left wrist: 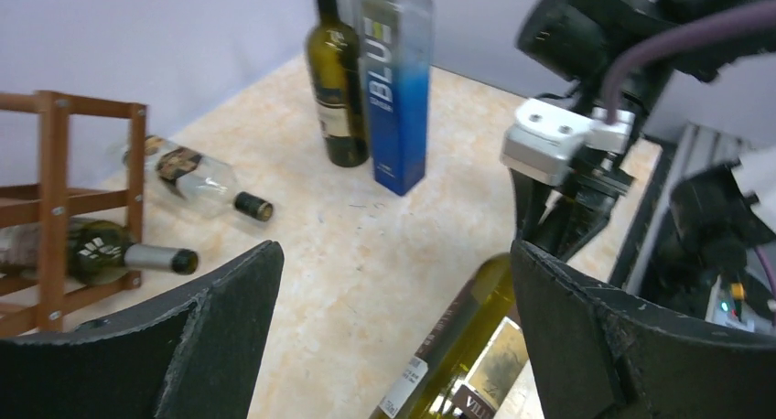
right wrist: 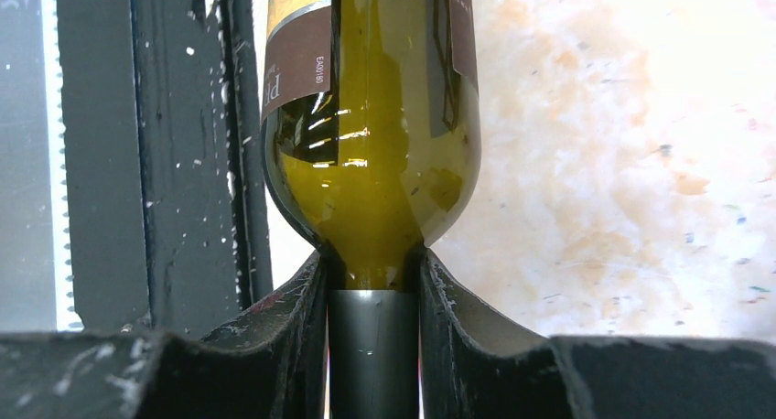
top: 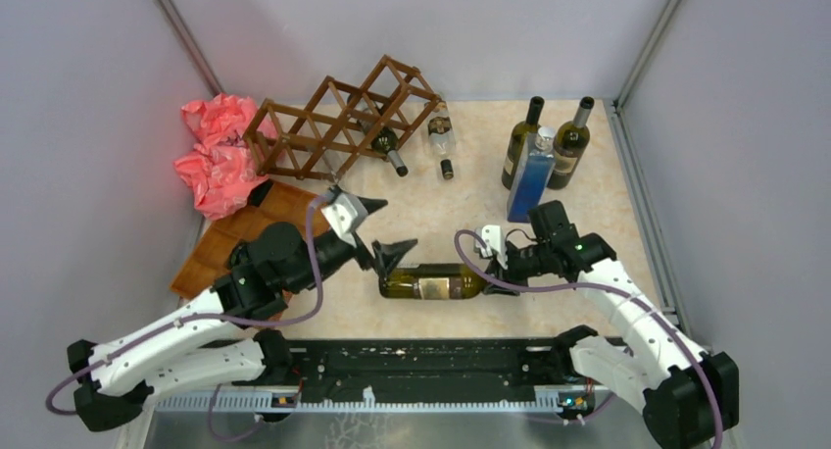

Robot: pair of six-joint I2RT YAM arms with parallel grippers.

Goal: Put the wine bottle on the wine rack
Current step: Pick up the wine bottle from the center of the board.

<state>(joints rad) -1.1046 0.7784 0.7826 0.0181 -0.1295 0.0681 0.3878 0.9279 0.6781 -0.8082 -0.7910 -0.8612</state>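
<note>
Right end effector [right wrist: 373,282] clamps the wine bottle [top: 431,282] at its neck; left end effector [top: 384,228] gapes empty nearby. Next, probably, a lift to the wine rack [top: 338,116].

Glossy olive glass wine bottle [right wrist: 371,163], scuffed matt black jaws, dark brown wooden wine rack [top: 336,123].

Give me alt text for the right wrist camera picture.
The right gripper is clamped on the dark-capped neck of an olive-green glass wine bottle with a brown label. A beige marbled tabletop fills the right side.
</note>
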